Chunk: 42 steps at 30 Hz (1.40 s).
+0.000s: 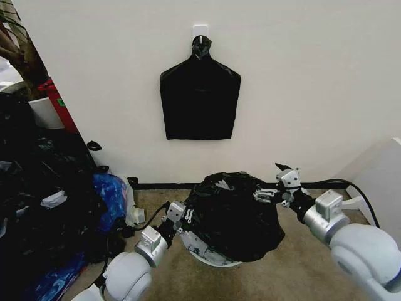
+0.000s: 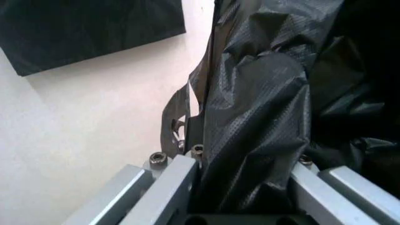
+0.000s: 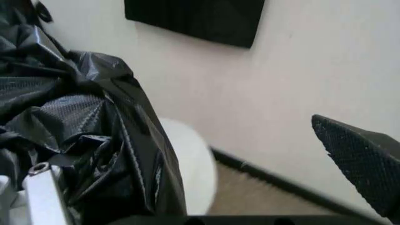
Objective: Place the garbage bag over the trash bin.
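Note:
The crinkled black garbage bag (image 1: 235, 213) is draped over the trash bin (image 1: 210, 257), whose white lower edge shows below the plastic at the front left. At the bag's left side, my left gripper (image 1: 180, 217) is shut on a bunched fold of the bag (image 2: 256, 140), which fills the gap between its fingers (image 2: 172, 187). My right gripper (image 1: 276, 185) is at the bag's upper right and stands open. In the right wrist view the bag (image 3: 81, 131) lies against one of its fingers, and the bin's white wall (image 3: 190, 164) shows beside it.
A flat black bag pack (image 1: 199, 94) hangs from a hook on the wall straight ahead. A heap of black and blue bags (image 1: 50, 213) fills the floor at the left. White furniture (image 1: 383, 172) stands at the right, with a black cable (image 1: 351, 185) beside it.

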### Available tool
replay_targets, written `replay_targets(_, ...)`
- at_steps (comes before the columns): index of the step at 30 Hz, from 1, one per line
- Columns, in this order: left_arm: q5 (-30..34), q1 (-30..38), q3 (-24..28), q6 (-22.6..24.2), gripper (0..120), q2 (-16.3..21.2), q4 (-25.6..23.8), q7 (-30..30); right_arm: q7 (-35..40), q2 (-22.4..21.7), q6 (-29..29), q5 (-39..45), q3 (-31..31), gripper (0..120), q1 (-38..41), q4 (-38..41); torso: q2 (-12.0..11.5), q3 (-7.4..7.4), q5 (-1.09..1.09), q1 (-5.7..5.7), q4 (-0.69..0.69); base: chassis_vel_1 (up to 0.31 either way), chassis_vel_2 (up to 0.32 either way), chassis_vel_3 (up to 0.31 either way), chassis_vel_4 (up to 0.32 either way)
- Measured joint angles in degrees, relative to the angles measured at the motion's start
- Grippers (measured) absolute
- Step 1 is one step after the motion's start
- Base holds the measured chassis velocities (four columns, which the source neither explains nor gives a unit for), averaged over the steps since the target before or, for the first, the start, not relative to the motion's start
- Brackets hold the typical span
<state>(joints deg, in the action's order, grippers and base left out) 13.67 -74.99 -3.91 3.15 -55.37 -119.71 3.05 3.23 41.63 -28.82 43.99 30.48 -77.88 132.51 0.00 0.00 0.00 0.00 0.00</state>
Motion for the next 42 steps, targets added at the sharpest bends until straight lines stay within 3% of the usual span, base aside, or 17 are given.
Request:
replay_targets(5, -2.0, -1.2, -0.6, -3.0, 1, -0.4, 0.2, -1.6, -1.7, -0.9, -0.7, 14.2, 1.2, 100, 1.5, -4.2, 0.0, 0.00, 0.00, 0.00, 0.00, 0.000, 0.000, 0.000, 0.000)
replay_targets(20, -5.0, -2.6, -1.9, -9.9, 1, -0.9, 1.5, -5.0, -11.9, -3.2, -4.9, 31.2, 3.6, 100, 4.4, -17.3, 0.0, 0.00, -0.01, 0.00, 0.00, 0.000, 0.000, 0.000, 0.000)
replay_targets(42, -2.2, -1.9, -1.2, -15.8, 1, -2.1, 3.1, -10.3, -19.7, -1.4, -3.6, 25.6, -0.1, 100, 6.5, -29.0, 0.0, 0.00, 0.00, 0.00, 0.00, 0.000, 0.000, 0.000, 0.000)
